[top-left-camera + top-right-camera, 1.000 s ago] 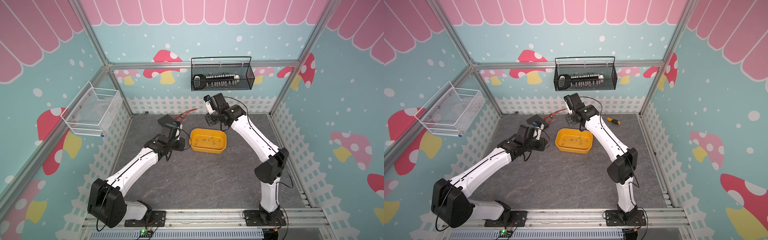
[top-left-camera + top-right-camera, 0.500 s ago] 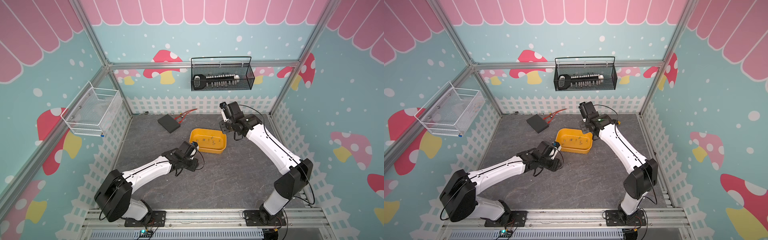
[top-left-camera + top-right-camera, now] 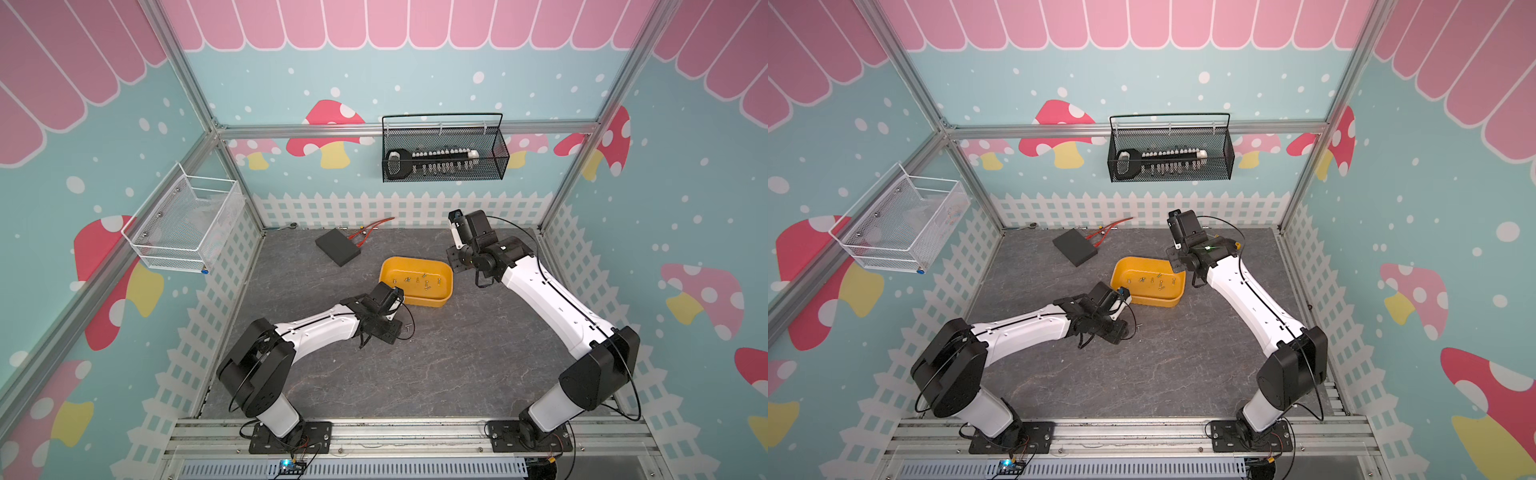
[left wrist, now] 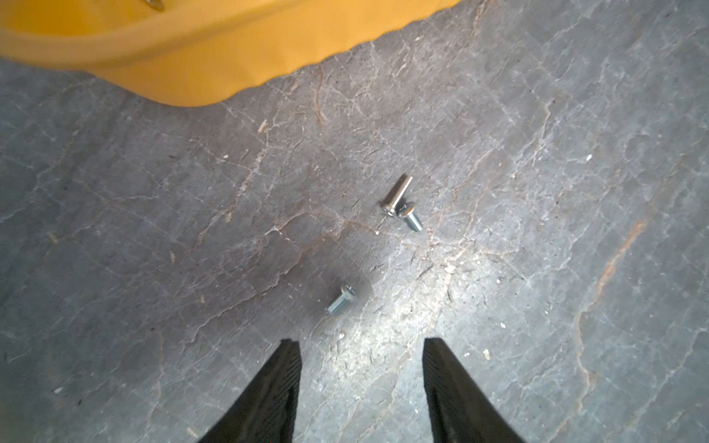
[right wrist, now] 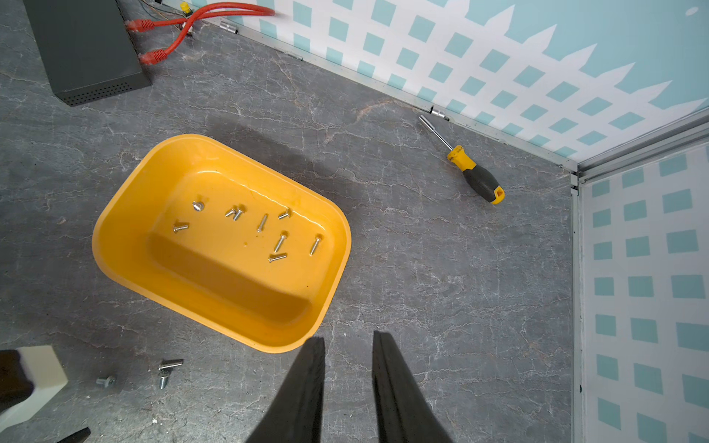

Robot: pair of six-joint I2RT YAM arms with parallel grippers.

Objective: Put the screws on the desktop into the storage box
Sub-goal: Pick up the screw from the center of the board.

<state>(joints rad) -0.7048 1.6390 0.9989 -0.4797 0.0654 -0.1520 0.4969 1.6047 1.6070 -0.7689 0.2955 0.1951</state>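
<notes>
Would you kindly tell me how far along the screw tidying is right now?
Done: roughly nine small silver metal screws lie in the shallow yellow plastic storage box. In hand: nothing; the open left end effector points at the rest. Left: three screws on the dark grey marbled desktop.
</notes>
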